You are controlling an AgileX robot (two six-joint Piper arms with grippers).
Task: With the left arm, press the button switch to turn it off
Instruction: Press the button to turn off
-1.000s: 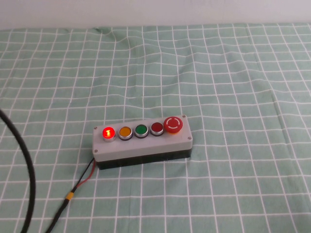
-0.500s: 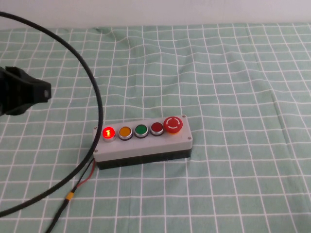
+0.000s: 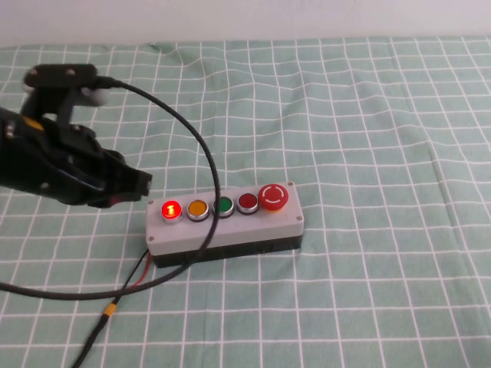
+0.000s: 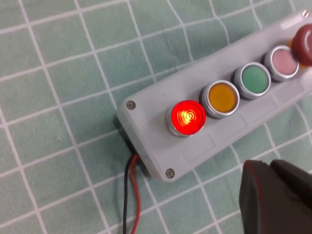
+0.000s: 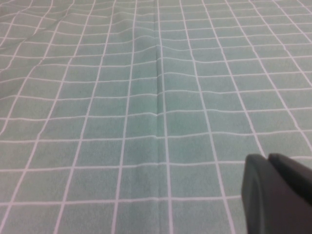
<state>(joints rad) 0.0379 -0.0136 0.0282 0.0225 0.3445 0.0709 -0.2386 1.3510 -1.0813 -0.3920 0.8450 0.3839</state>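
Note:
The button switch is the small round red button with a silver collar at the left end of the row on the grey box. It glows red. In the left wrist view it sits near the box's corner. My left gripper is shut and empty. It hovers just left of and slightly behind the lit button without touching it, and shows in its wrist view. My right gripper is shut and empty over bare cloth. It is out of the high view.
Orange, green and dark red buttons and a large red mushroom button follow along the box. The left arm's black cable loops over the box. Red and black wires leave its left end. Green checked cloth covers the table.
The left arm has come in from the left edge towards the box, bringing its gripper close to the lit button. Its cable now drapes across the box. The button stays lit.

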